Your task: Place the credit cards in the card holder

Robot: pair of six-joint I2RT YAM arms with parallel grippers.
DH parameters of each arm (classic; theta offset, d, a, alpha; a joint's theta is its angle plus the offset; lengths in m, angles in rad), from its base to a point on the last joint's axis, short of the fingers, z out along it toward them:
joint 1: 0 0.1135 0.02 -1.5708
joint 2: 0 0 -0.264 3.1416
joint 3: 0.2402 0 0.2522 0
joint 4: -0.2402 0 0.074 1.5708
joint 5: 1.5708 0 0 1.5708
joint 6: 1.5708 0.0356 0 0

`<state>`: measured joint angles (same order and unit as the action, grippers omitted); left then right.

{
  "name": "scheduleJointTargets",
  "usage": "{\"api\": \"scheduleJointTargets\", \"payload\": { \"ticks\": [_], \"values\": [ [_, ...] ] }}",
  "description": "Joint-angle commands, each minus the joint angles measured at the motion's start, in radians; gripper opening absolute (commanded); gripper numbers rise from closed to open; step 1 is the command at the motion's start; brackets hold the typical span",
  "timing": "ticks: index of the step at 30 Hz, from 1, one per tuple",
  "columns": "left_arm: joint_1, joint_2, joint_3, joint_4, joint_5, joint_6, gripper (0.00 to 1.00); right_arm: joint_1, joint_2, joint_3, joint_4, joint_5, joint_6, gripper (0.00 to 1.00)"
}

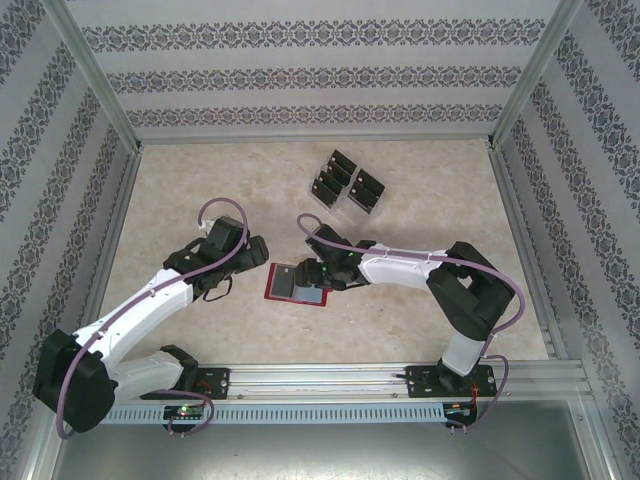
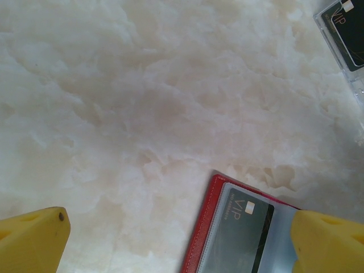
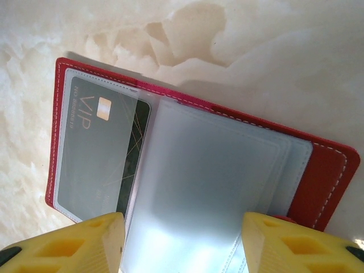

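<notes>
Marbled pale table [image 1: 180, 180] — your right arm is bending at the elbow and reaching left over the card holder [image 1: 283, 287].
You are holding the right gripper [image 3: 182, 227] half spread above its clear plastic sleeves, gripping nothing; the left gripper [image 2: 179, 222] is hovering wide and empty beside it. The red stitched holder is lying open at mid-table — long axis running left to right, one black credit card [image 3: 102, 153] sitting in the left sleeve.

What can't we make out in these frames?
Top external: right arm covers part of the card holder; cards in the clear rack too small to count.
Right wrist: right fingers and the bottom edge cut off the card holder's near side; glare hides whether the middle sleeves are filled.
Left wrist: clear rack cut off by the corner.
</notes>
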<state>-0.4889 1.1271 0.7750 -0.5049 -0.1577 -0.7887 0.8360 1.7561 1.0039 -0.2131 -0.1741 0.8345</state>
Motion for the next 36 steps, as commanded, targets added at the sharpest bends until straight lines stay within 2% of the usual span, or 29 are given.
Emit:
{"api": "scheduleJointTargets", "payload": {
  "ticks": [1, 22, 36],
  "values": [
    [0.006, 0.004, -0.016, 0.028, 0.007, 0.01, 1.0, 0.012, 0.036, 0.039, 0.007, -0.017, 0.0, 0.57],
    [0.014, -0.029, 0.024, 0.016, -0.025, 0.008, 1.0, 0.041, 0.148, 0.191, 0.027, -0.091, 0.008, 0.57],
    [0.02, -0.063, 0.096, 0.027, -0.04, -0.011, 1.0, 0.094, 0.273, 0.369, 0.002, -0.13, 0.015, 0.57]
  ]
}}
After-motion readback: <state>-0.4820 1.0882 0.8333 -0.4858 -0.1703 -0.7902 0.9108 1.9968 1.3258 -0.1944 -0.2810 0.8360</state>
